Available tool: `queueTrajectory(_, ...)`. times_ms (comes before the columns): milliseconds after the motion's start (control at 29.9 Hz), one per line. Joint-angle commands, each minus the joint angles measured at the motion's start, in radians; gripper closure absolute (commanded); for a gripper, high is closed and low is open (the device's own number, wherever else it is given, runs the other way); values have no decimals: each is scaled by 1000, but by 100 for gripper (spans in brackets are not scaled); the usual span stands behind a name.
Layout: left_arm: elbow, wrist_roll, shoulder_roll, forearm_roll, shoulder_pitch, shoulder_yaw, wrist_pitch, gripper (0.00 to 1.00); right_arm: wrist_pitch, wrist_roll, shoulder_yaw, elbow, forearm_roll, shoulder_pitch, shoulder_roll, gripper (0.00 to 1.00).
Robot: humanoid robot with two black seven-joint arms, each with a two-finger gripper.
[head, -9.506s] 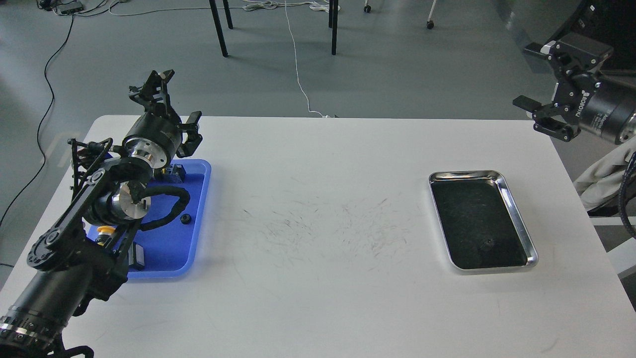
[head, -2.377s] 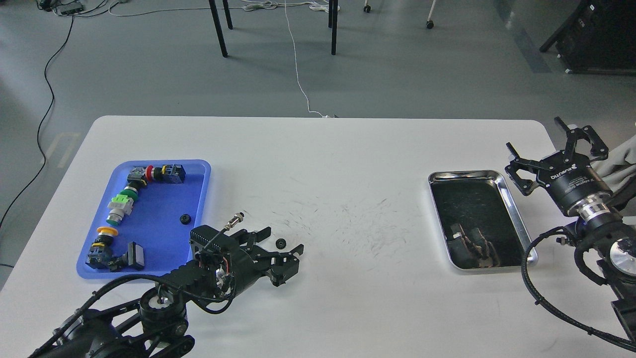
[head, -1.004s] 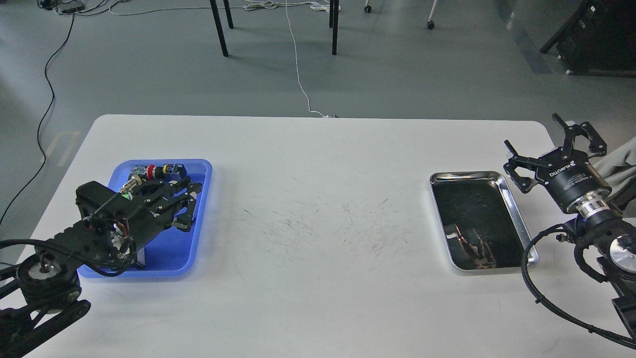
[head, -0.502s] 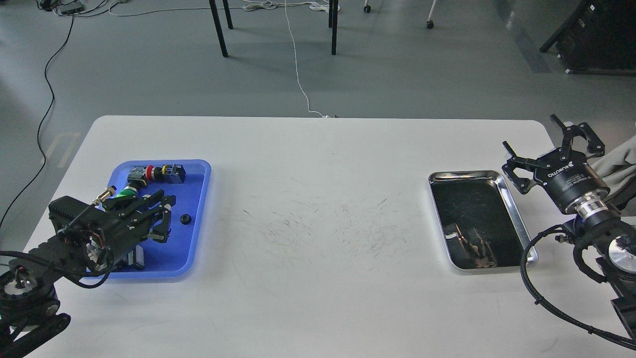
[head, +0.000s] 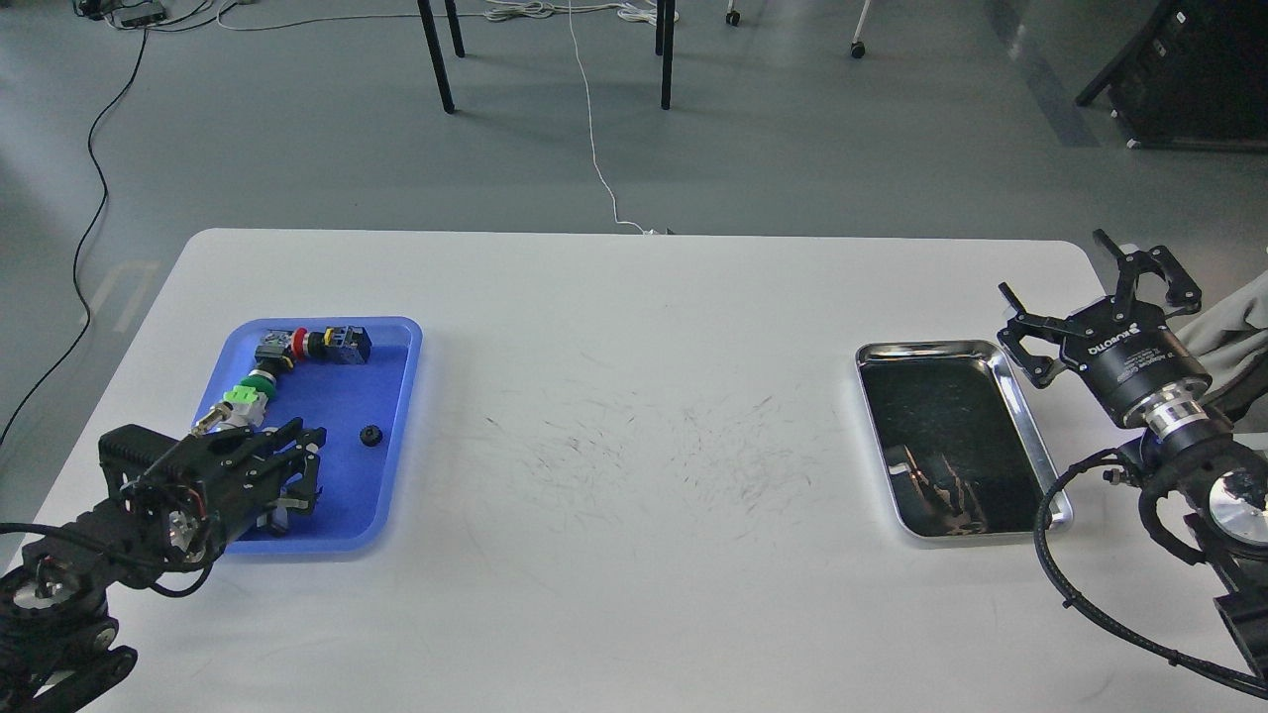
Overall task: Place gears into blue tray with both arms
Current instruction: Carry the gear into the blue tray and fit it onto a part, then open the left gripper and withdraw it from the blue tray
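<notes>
Our left hand (head: 302, 465) hovers over the near end of the blue tray (head: 396, 342); we cannot tell whether its fingers are apart. One gear (head: 370, 436) lies in that tray, right of the switches (head: 297, 352). Across the table (head: 634, 594), our right hand (head: 1095, 292) stands spread wide, empty, beside the steel tray (head: 1030, 436).

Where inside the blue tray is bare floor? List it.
In the blue tray, bare floor lies right of the push-button switches, around the one visible gear. The left side is crowded with switches; the left gripper covers the near-left corner.
</notes>
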Motion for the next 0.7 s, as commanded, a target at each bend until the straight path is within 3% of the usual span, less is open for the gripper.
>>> queueTrajectory(0, 17, 0, -13, 0, 0, 0, 2, 77, 0, 0, 0, -3, 0, 0, -1, 5)
queueTrajectory(234, 17, 0, -11, -2, -4, -1, 24, 46, 0, -1, 0, -1, 0, 0, 3, 5)
queueTrajectory(368, 7, 0, -7, -58, -13, -8, 31, 12, -2, -1, 0, 2, 0, 2, 3, 5)
queueTrajectory(569, -15, 0, 0, -227, -111, -66, 43, 4, -6, -4, 2, 14, 1, 4, -6, 5)
queueTrajectory(669, -6, 1, -40, -478, -160, -185, 58, 3, -17, -4, 6, 54, 1, 2, -9, 5)
